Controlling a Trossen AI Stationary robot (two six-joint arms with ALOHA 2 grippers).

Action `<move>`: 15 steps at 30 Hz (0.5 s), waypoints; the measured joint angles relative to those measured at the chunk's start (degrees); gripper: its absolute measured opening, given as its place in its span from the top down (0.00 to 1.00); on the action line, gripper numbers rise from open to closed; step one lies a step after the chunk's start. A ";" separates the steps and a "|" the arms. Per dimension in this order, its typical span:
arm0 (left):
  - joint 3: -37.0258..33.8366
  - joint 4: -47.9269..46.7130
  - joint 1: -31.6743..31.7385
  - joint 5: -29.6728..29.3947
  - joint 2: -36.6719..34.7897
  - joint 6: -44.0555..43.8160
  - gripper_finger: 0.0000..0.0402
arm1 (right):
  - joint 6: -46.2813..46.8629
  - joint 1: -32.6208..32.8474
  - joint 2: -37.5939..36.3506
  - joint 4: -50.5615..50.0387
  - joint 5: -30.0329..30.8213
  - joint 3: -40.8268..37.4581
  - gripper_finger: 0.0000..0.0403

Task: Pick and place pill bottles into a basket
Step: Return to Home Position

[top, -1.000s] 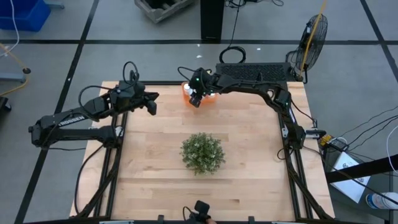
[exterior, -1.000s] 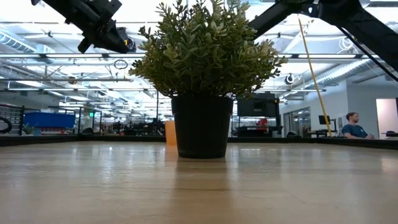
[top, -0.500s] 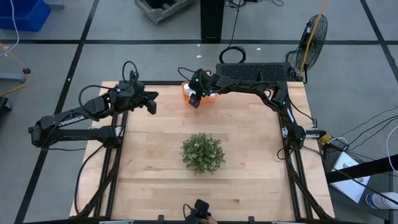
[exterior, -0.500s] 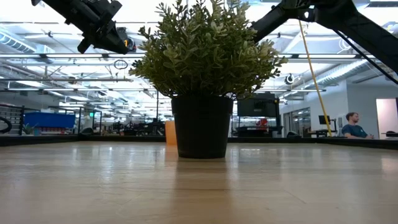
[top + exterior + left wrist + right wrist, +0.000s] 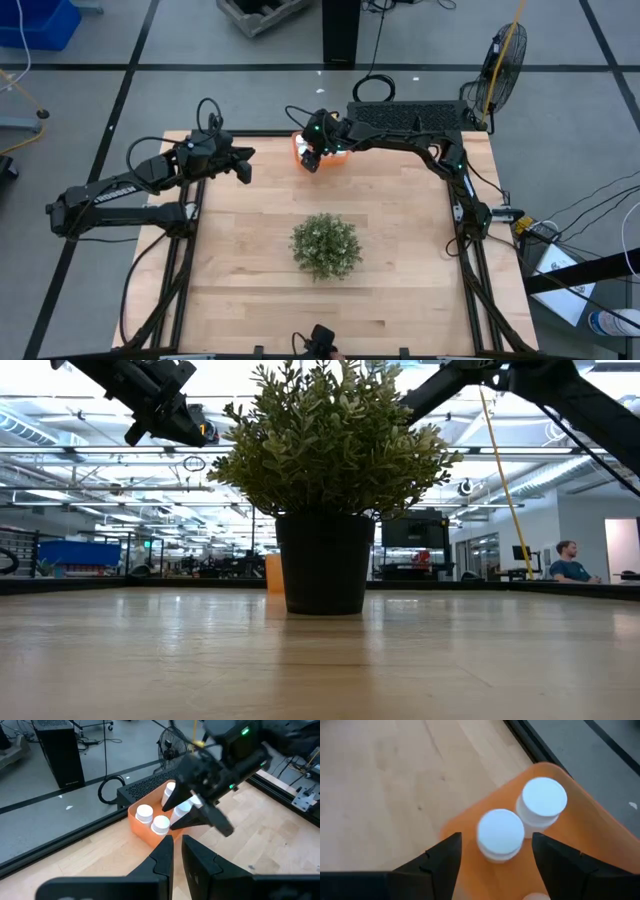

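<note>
Right gripper (image 5: 496, 839) edged slightly; fingers (image 5: 445, 862) spread above basket (image 5: 582, 832) holding pill bottles (image 5: 544, 797).

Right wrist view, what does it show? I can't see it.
Two white pill bottles stand in the orange basket, seen from close above. The right gripper hangs over them with its dark fingers open, and the wooden table lies beyond.

The table (image 5: 250, 230) was a rectangle of pale wooden planks in a dark frame. Near its middle stood a round bushy green plant (image 5: 325, 245) in a dark pot (image 5: 323, 563), upright. At the far edge, well apart from the plant, the orange basket (image 5: 297, 146) sat flat on the wood. The rest of the boards showed bare.
</note>
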 joint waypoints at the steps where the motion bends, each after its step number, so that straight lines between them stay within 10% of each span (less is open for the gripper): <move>1: 0.00 0.00 0.00 0.02 0.00 0.07 0.90 | 0.89 0.05 -0.75 -0.44 -0.04 0.00 0.42; 6: 0.00 0.04 -0.02 0.02 0.00 0.70 0.90 | 3.40 1.03 -4.44 -4.53 -0.20 -0.04 0.55; 11: 0.00 0.29 0.06 3.05 -0.02 4.00 0.92 | 3.96 2.84 -9.77 -9.79 -0.75 -0.02 0.93; 15: 0.00 0.33 0.28 8.26 -0.02 5.71 0.98 | 5.33 4.63 -14.55 -12.41 -2.99 -2.59 0.99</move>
